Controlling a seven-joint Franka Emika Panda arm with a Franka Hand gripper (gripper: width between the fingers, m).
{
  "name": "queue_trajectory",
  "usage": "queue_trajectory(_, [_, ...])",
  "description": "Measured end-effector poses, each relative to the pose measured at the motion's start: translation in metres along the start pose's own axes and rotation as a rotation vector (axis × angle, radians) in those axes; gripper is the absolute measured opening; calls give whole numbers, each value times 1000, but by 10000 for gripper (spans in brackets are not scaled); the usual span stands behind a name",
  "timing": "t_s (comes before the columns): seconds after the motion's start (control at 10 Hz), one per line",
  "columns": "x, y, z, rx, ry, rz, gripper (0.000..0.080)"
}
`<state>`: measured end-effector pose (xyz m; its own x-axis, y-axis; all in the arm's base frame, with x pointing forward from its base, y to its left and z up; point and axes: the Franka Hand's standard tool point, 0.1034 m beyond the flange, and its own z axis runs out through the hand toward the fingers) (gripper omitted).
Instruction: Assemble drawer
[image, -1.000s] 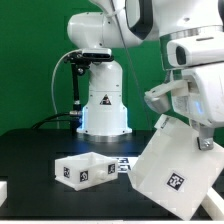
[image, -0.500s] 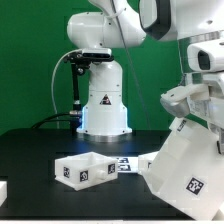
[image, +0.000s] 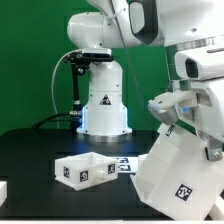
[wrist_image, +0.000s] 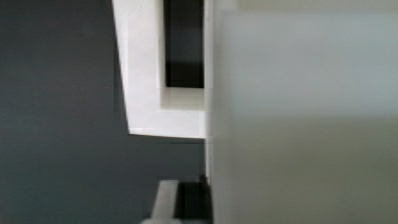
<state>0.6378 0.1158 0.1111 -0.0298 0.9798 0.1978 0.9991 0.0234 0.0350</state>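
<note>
**Drawer not yet put together: housing in the jaws, tray waiting**

At the exterior view's left edge a white piece (image: 3, 190) lies on the black table (image: 40, 148). It is cut off by the frame, so I cannot tell if it is the second tray. Further right, one shallow open-top tray (image: 84, 170) stands flat on the table, empty and alone. Just beside it lies the marker board (image: 124, 164).

At the exterior view's right, the large housing (image: 175, 180) is tilted strongly. Its lower part is near the table and its upper edge is up at the gripper (image: 190, 126). The tray and the housing are apart and nothing is inserted. In my judgement the assembly is at an early stage: the housing must first be set down in its proper position, and then each tray must be slid in.

One fingertip is seen against the face of the housing, near its upper edge. A box could hardly stay at such an angle alone, so I judge that the jaws are clamped on this edge. In the wrist view the white housing (wrist_image: 302, 110) fills about the right half of the picture, very close, and a finger is seen at the bottom, against its wall.
</note>
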Motion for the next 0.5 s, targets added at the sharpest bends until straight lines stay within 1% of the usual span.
queue_trajectory(0.1, [3,0,0,0,0,13,33])
queue_trajectory(0.3, [15,-2,2,2,3,8,33])
queue_trajectory(0.5, [18,-3,3,5,3,2,33])
